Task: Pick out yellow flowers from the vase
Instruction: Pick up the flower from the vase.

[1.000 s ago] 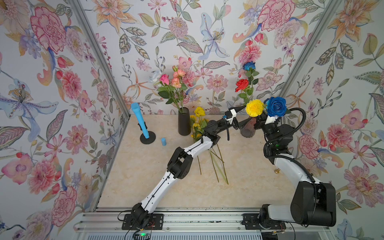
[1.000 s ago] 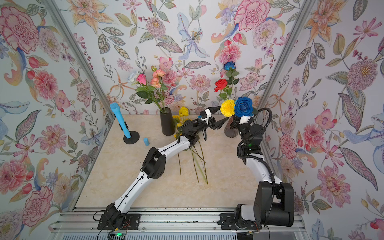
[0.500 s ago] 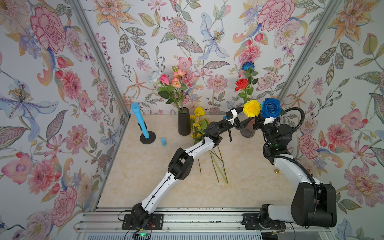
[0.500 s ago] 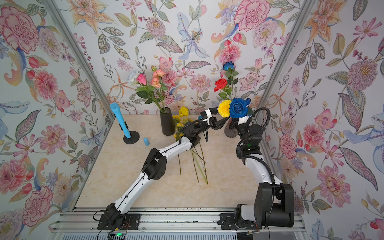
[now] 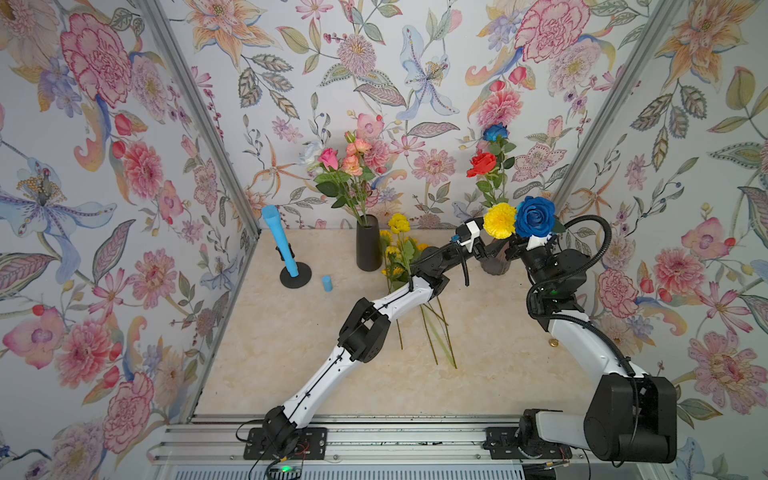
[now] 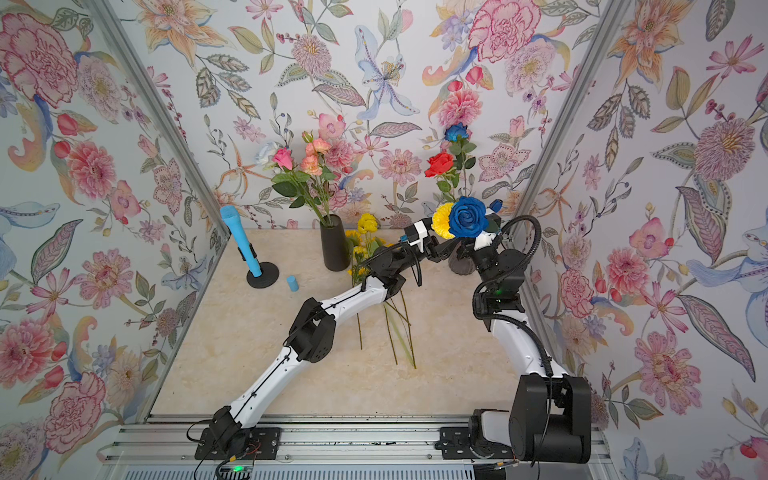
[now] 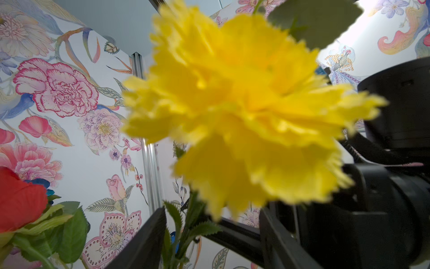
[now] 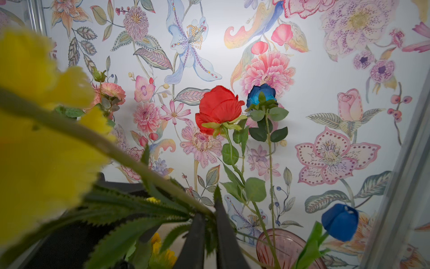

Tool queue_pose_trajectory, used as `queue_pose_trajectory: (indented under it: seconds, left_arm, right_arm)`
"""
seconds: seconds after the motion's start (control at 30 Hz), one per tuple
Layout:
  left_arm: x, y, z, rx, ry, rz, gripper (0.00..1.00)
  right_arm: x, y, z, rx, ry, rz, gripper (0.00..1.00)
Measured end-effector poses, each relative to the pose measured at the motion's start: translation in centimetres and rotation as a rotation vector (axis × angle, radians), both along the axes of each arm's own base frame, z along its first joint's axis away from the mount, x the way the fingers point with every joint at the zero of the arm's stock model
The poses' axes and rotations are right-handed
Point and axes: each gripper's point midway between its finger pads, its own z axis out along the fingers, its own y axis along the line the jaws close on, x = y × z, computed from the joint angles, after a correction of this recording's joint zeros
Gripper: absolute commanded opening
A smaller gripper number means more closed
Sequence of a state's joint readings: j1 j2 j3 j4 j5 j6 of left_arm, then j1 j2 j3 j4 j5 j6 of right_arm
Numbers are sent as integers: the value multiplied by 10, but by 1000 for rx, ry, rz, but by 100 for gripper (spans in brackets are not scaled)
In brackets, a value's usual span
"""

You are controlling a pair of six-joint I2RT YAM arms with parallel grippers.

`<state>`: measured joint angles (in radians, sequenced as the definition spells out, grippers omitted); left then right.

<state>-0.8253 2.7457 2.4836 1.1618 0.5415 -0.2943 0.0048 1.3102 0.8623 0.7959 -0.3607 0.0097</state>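
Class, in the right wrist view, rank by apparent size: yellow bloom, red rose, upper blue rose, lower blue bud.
1. yellow bloom, enlarged by nearness to the camera.
2. red rose.
3. lower blue bud.
4. upper blue rose.

Ruffled cloth yellow flower [image 7: 244,104]; ribbed pink glass vase [image 8: 288,246]; matt black vase [image 5: 368,249].

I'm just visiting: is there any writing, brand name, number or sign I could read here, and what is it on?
None: no text can be read in any view.
The black vase, pink glass vase, blue microphone, left arm, right arm and the yellow pompom flower beside the blue rose show no lettering; any fine print is too small to tell.
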Motion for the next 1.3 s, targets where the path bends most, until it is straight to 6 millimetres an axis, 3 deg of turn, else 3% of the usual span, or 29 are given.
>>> queue_pose_trajectory:
  seconds: [0.2, 0.73, 1.03, 1.3]
  left_arm:
    - [0, 0, 0, 0, -2, 2, 55]
    - [6, 5, 0, -1, -4, 12, 43]
    - [8, 7, 1, -3, 2, 12, 22]
    - [10, 9, 0, -4, 5, 13, 14]
  right_arm:
    - [0, 1, -2, -16, 4, -3, 12]
    - [2, 3, -11, -58, 25, -9, 12]
    - [3, 3, -16, -71, 43, -10, 13]
    - [4, 1, -16, -66, 46, -16, 15]
